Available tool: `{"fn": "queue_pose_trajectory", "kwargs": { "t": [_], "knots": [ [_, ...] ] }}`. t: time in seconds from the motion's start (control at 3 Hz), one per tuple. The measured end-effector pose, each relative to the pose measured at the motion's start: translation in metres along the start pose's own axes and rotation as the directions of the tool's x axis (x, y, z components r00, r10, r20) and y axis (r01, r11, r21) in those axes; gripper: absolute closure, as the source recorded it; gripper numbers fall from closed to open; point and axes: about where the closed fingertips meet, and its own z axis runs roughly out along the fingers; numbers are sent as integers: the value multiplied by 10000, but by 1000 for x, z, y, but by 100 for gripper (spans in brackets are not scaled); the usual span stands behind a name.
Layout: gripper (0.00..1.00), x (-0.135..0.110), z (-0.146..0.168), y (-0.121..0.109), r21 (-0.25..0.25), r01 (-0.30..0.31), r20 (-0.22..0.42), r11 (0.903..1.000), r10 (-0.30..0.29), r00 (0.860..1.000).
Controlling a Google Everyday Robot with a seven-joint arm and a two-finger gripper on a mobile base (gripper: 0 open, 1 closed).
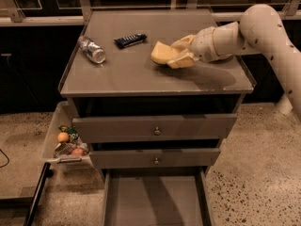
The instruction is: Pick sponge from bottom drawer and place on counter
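Observation:
The pale yellow sponge [160, 53] is just above the grey counter [127, 74], right of its middle. My gripper [175, 54] comes in from the right on the cream arm and is opening around the sponge, one finger above it and one below. The sponge's left end sticks out past the fingertips. At the bottom of the cabinet, the bottom drawer [155, 197] is pulled out, and its bare grey floor shows.
A crushed plastic bottle [92, 49] and a dark snack bar [130, 40] lie on the counter's left half. Two knobbed drawers [155, 128] are partly open below. A side bin [66, 142] with fruit and packets hangs at the left.

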Motion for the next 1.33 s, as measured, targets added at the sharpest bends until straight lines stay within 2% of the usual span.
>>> {"fn": "queue_pose_trajectory", "kwargs": {
  "t": [1.0,1.33],
  "knots": [
    [11,0,0,0,-2,0,0,10000,0,10000],
    [0,0,0,0,-3,0,1,10000,0,10000]
  ]
}}
